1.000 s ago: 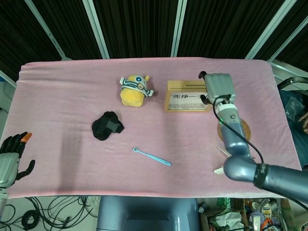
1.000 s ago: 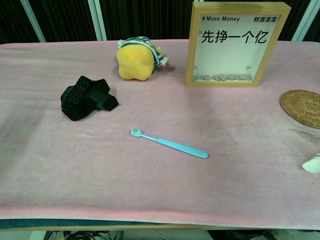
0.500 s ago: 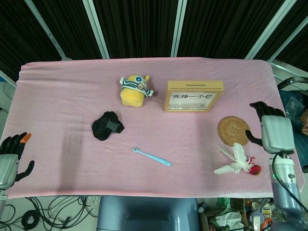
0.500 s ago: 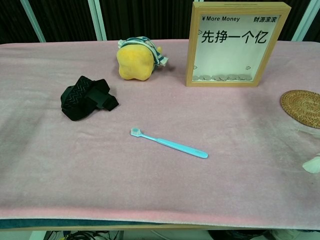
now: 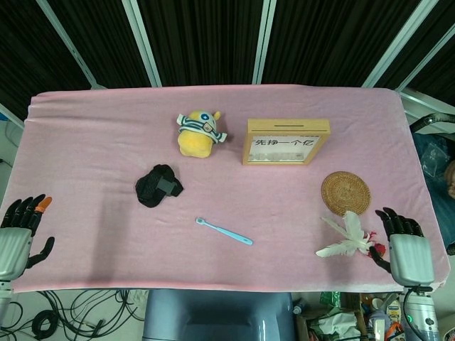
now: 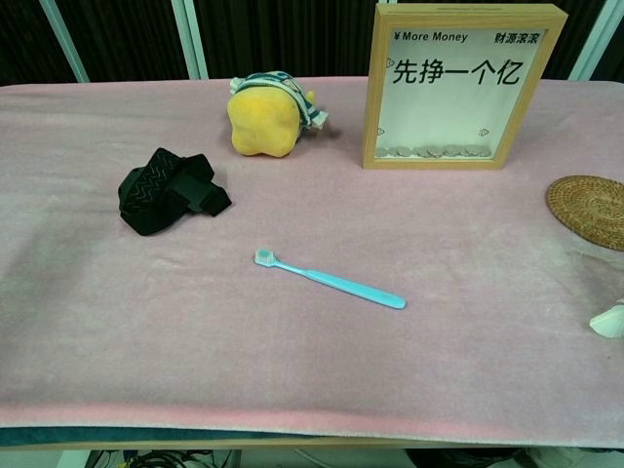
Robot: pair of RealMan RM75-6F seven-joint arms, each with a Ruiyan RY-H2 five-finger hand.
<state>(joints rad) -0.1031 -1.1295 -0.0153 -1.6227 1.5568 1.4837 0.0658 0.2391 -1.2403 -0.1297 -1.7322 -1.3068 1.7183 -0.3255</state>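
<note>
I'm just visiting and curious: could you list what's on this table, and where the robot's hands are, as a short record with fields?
Surface: pink cloth over the table
Left hand: left hand at the near left edge, fingers apart, holding nothing
Right hand: right hand at the near right edge, holding nothing, beside the white feather
Centre: blue toothbrush, lying flat
Left of centre: black strap, bunched up
Far side: yellow plush toy; wooden framed sign, standing upright
Right side: woven coaster, just beyond the feather
</note>
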